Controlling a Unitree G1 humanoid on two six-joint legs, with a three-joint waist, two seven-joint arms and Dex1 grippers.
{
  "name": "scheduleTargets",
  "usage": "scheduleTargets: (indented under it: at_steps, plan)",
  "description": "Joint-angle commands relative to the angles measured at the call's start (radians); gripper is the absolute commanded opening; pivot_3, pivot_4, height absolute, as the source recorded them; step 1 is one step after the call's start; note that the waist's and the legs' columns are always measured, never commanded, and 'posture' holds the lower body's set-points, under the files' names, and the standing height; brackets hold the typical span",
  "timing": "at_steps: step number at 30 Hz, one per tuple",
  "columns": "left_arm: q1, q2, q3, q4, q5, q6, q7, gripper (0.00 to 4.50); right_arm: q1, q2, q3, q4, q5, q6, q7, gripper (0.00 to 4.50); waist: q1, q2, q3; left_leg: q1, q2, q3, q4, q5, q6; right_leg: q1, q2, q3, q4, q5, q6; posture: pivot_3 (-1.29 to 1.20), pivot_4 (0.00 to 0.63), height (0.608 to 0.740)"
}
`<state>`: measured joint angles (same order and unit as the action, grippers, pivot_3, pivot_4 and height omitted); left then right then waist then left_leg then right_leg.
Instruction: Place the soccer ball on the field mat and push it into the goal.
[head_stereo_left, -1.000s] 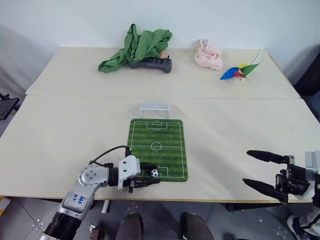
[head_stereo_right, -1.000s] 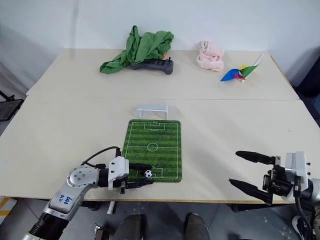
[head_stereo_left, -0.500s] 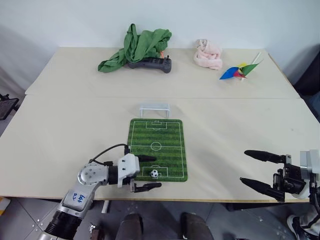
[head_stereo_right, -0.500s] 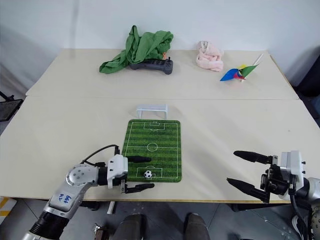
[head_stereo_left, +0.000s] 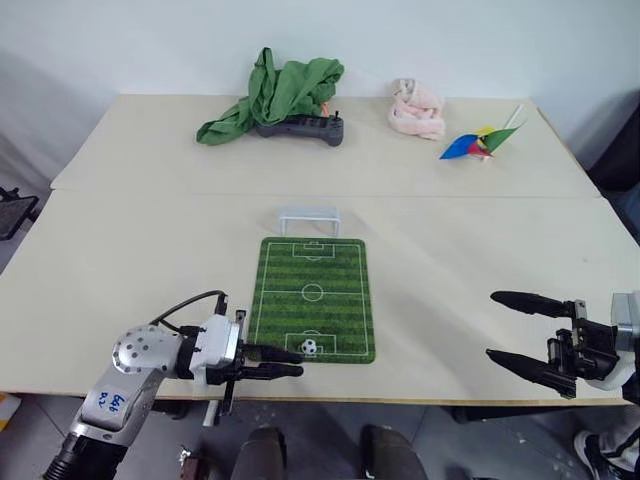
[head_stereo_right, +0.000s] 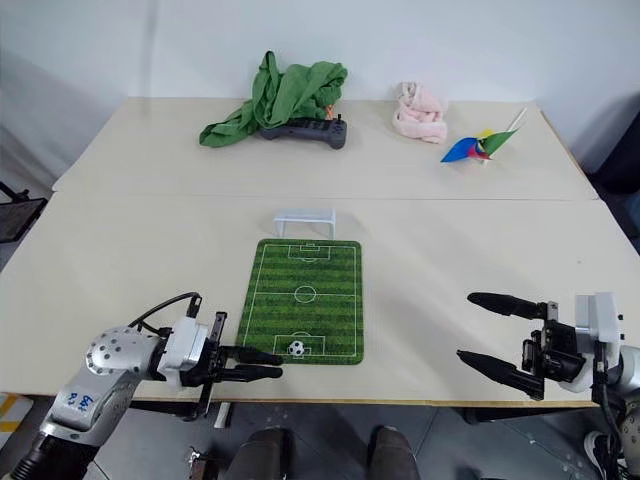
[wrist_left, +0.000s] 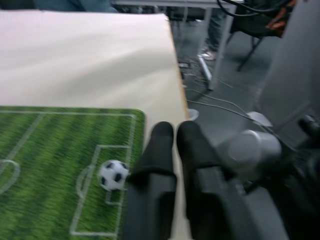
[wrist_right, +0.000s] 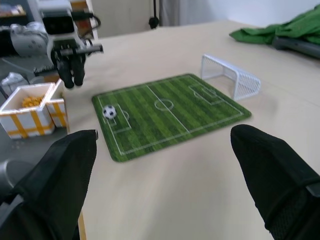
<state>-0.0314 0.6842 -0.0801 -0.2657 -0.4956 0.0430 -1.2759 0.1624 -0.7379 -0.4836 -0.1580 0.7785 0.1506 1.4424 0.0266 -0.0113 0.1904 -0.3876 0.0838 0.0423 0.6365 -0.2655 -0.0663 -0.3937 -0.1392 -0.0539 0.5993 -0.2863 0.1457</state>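
Freed, the tiny black-and-white soccer ball (head_stereo_left: 309, 346) rests at six o'clock on the striped green field mat (head_stereo_left: 335, 285); my left gripper (head_stereo_left: 291, 362) has withdrawn, pinched empty. Next: nudge it toward the white netted goal (head_stereo_left: 309, 217) at twelve.

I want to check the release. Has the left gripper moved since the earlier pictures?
Yes. The left gripper has drawn back off the field mat toward the table's near edge, leaving the soccer ball on the mat, and its fingers are now shut.
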Motion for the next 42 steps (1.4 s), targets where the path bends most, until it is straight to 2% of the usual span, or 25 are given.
scheduleTargets:
  at_steps: [1,12,22,26,31,42]
  plan:
    - [0.009,0.001,-0.016,-0.043,-0.006,0.01,-0.005,0.05,0.044,0.021,-0.019,-0.045,0.018,-0.003,-0.015,4.5,0.0,0.0,0.0,0.0,0.0,0.0,0.0,0.0,0.0,0.0,0.0,0.0,0.0,0.0,0.0,0.0,0.15,0.74]
    - [-0.031,-0.069,-0.103,0.069,0.155,-0.013,0.1,0.05,0.143,0.066,-0.025,-0.109,-0.004,-0.019,-0.102,4.5,-0.002,0.0,0.0,0.0,0.0,0.0,0.0,0.0,0.0,0.0,0.0,0.0,0.0,0.0,0.0,0.0,0.15,0.74]
    - [-0.238,-0.219,-0.081,0.278,0.323,0.049,0.404,0.05,0.15,0.066,-0.045,-0.097,-0.016,-0.05,-0.141,4.5,0.001,0.0,0.0,0.0,0.0,0.0,0.001,0.0,0.0,0.0,0.0,0.0,0.0,0.001,0.001,0.0,0.15,0.74]
    - [-0.316,-0.273,0.002,0.318,0.292,0.08,0.519,0.05,0.0,0.076,-0.043,-0.05,0.013,-0.051,-0.234,4.5,-0.006,0.0,0.0,0.0,0.0,0.0,0.001,0.0,0.0,0.0,0.0,0.0,0.0,0.001,0.001,0.0,0.15,0.74]
    - [-0.317,-0.267,0.036,0.304,0.269,0.109,0.518,0.05,-0.147,0.075,-0.009,-0.005,0.008,-0.04,-0.265,4.5,-0.003,0.0,0.0,0.001,0.0,0.0,0.0,0.001,0.0,-0.001,0.001,0.001,0.002,0.001,0.001,0.0,0.15,0.74]
    - [-0.337,-0.213,0.143,0.345,0.207,0.1,0.477,0.05,-0.226,0.032,0.051,0.109,-0.056,-0.041,-0.181,4.5,-0.001,0.0,0.0,-0.001,0.0,0.0,0.001,0.001,-0.002,-0.001,0.001,0.001,0.001,0.002,0.002,0.0,0.15,0.74]
